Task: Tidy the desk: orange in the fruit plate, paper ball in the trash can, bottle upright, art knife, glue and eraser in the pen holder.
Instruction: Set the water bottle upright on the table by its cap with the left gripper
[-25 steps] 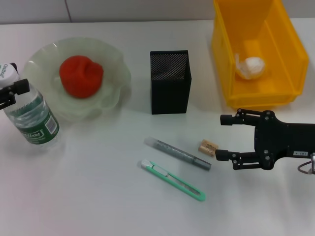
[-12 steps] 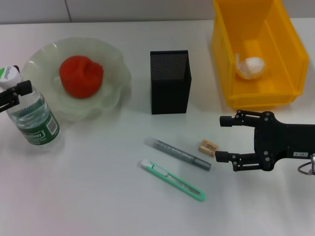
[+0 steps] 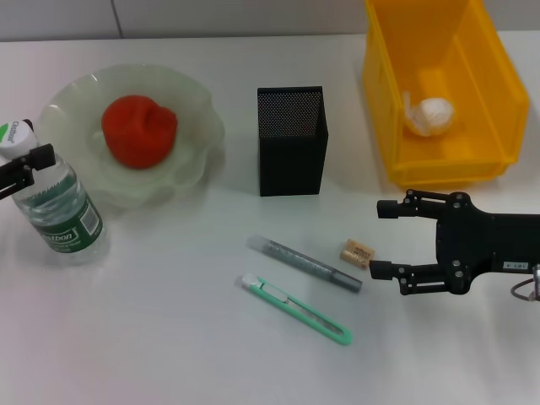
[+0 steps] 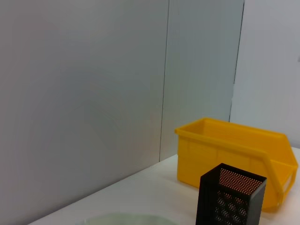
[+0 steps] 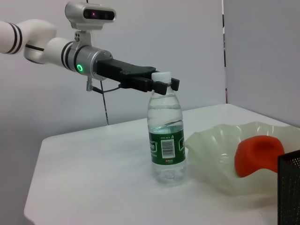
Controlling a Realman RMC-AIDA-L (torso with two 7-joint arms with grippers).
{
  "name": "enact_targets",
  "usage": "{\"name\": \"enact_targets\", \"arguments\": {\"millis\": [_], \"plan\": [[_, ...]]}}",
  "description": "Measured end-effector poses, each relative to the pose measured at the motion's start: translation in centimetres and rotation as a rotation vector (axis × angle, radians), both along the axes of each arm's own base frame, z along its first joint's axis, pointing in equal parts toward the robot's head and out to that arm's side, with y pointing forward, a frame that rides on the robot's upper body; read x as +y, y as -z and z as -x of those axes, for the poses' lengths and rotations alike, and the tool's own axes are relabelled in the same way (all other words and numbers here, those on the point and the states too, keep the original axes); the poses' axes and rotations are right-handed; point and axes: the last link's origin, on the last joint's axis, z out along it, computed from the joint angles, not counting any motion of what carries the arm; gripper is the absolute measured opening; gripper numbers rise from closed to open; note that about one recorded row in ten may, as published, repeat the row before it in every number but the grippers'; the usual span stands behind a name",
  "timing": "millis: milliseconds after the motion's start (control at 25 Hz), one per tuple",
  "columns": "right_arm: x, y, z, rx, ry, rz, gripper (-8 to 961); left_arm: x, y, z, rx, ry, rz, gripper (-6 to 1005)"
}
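Note:
A clear water bottle (image 3: 52, 207) with a green label stands upright at the table's left edge. My left gripper (image 5: 161, 85) is shut on its neck just under the white cap (image 3: 15, 132). The orange (image 3: 139, 129) lies in the pale green fruit plate (image 3: 196, 105). The paper ball (image 3: 434, 114) lies in the yellow trash can (image 3: 384, 101). My right gripper (image 3: 378, 239) hovers open at the right, with the small tan eraser (image 3: 357, 252) just beyond its lower fingertip. A grey glue stick (image 3: 304, 264) and a green art knife (image 3: 295, 309) lie in front of the black mesh pen holder (image 3: 291, 139).
The plate sits close behind and to the right of the bottle. The left wrist view shows only the yellow trash can (image 4: 234, 145), the pen holder (image 4: 229, 197), the plate's rim and a wall behind the table. White table surface stretches across the front.
The bottle has come up from a slight lean to upright, with the left gripper shifting a little at its neck. The right arm has not moved.

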Motion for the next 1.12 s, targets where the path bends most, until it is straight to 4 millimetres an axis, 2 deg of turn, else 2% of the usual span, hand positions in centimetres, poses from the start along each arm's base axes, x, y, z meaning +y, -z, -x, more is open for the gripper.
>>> {"name": "enact_targets", "arguments": {"millis": [1120], "plan": [[-0.12, -0.01, 0.09, 0.007, 0.003, 0.014, 827, -0.01, 0.60, 0.82, -0.015, -0.038, -0.015, 476]]}}
